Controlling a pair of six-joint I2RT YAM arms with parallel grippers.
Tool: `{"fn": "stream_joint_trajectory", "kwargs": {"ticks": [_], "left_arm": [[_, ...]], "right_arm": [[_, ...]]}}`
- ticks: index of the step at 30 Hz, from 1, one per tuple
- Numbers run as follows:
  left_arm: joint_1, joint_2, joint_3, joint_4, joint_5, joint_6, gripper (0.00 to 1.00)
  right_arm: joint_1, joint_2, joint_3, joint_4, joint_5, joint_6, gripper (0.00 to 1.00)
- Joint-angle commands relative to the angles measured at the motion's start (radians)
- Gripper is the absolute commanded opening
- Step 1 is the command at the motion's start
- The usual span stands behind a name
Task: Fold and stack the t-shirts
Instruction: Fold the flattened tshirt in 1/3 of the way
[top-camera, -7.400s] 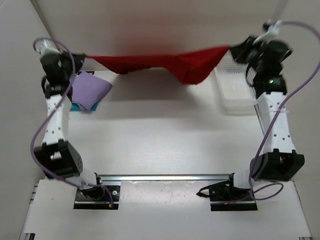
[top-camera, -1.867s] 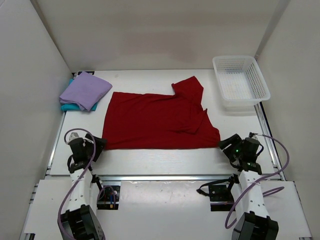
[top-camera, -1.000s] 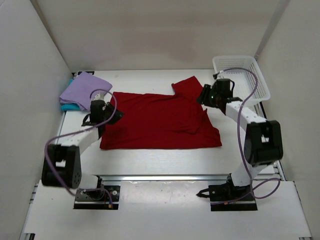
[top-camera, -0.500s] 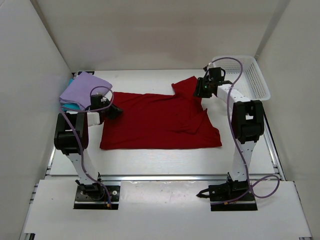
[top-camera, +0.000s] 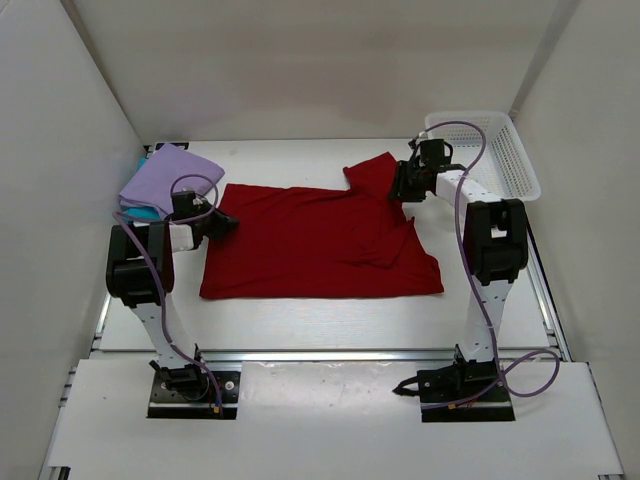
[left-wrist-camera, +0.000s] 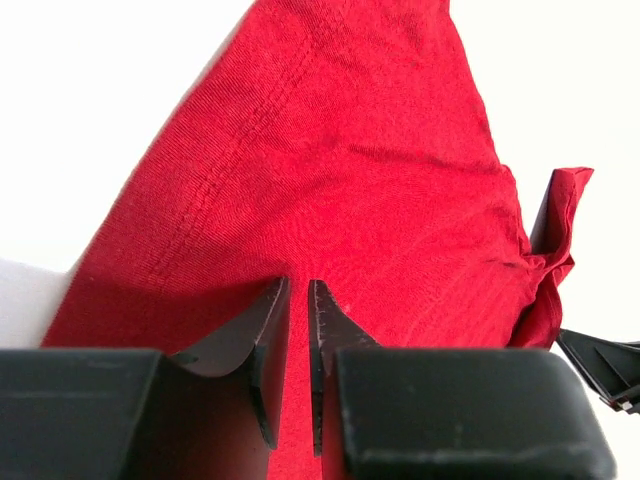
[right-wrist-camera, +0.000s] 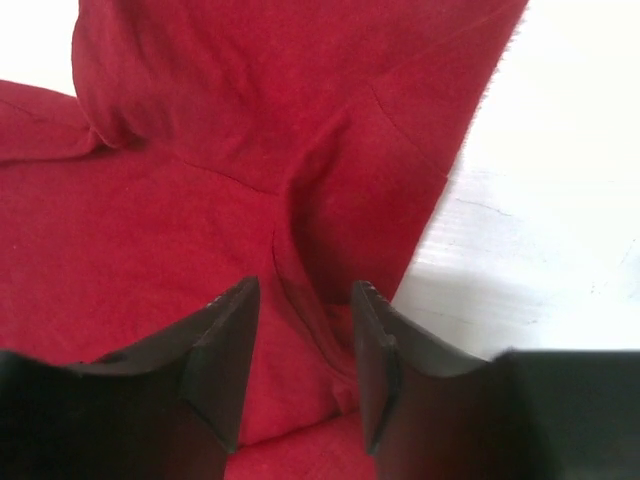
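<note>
The dark red t-shirt (top-camera: 310, 245) lies spread flat mid-table, one sleeve (top-camera: 377, 172) pointing to the far side. My left gripper (top-camera: 222, 222) (left-wrist-camera: 298, 285) rests low on the shirt's far left corner, its jaws only a narrow slit apart with flat red cloth showing between them. At the far right shoulder by the sleeve, my right gripper (top-camera: 400, 188) (right-wrist-camera: 305, 290) stands open, straddling a raised fold of red cloth. The folded lavender t-shirt (top-camera: 170, 178) lies on the teal one (top-camera: 140, 213) at the far left.
A white mesh basket (top-camera: 470, 116) stands at the far right corner, just beside the right arm. White walls close in the table on the left, right and far sides. Bare table (top-camera: 320, 315) runs along the near side of the shirt.
Both arms have come down from high above the table to the shirt's far corners. The left jaws have widened a little; the right jaws have widened. The shirt has been lowered and laid flat.
</note>
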Motion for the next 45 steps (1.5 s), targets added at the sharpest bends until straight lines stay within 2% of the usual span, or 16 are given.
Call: {"fn": "stream_joint_trajectory", "kwargs": {"ticks": [1, 3, 5, 7, 9, 11, 12, 13, 15, 19, 22, 30, 34, 37, 39, 45], "left_arm": [[0.006, 0.004, -0.003, 0.025, 0.009, 0.01, 0.24], [0.012, 0.0, -0.003, 0.021, 0.013, 0.01, 0.24], [0.019, 0.008, -0.01, 0.021, 0.001, 0.012, 0.23], [0.034, 0.009, -0.023, 0.031, 0.007, 0.003, 0.23], [0.032, 0.011, -0.026, 0.042, 0.01, -0.001, 0.23], [0.032, 0.004, -0.026, 0.042, 0.007, 0.004, 0.22], [0.031, 0.011, -0.022, 0.042, 0.007, 0.0, 0.22], [0.028, 0.011, -0.023, 0.044, 0.007, 0.003, 0.21], [0.029, 0.015, -0.02, 0.042, 0.007, 0.006, 0.21], [0.037, 0.009, -0.023, 0.041, 0.005, 0.006, 0.2], [0.058, 0.015, -0.029, 0.034, 0.008, -0.004, 0.19], [0.089, -0.002, -0.056, 0.037, -0.002, -0.014, 0.17], [0.086, -0.009, -0.062, 0.044, -0.016, -0.019, 0.16], [0.088, -0.008, -0.065, 0.05, -0.007, -0.025, 0.16], [0.086, -0.014, -0.068, 0.063, 0.01, -0.036, 0.16], [0.068, -0.075, -0.057, 0.065, 0.002, -0.047, 0.16]], "right_arm": [[-0.014, -0.002, -0.004, 0.023, -0.043, -0.012, 0.32], [-0.017, 0.002, 0.005, 0.015, -0.044, -0.001, 0.13], [-0.023, 0.004, 0.005, 0.012, -0.051, -0.005, 0.13], [-0.032, 0.012, 0.013, 0.014, -0.066, -0.001, 0.22], [-0.031, 0.018, 0.013, 0.015, -0.08, 0.004, 0.41], [-0.028, 0.016, 0.011, 0.015, -0.091, 0.002, 0.45], [-0.026, 0.024, 0.022, 0.011, -0.099, -0.01, 0.43], [-0.023, 0.036, 0.03, -0.008, -0.099, -0.013, 0.31], [-0.021, 0.051, 0.049, -0.02, -0.093, -0.018, 0.16], [-0.026, 0.044, 0.024, -0.011, -0.068, 0.004, 0.0], [-0.034, 0.003, -0.009, 0.009, -0.012, 0.036, 0.0], [-0.081, -0.142, -0.122, 0.023, 0.38, 0.094, 0.0], [-0.089, -0.156, -0.144, 0.032, 0.429, 0.103, 0.0], [-0.092, -0.139, -0.13, 0.046, 0.379, 0.111, 0.16], [-0.097, -0.131, -0.116, 0.035, 0.356, 0.111, 0.34], [-0.06, -0.269, -0.206, 0.069, 0.357, 0.128, 0.35]]}}
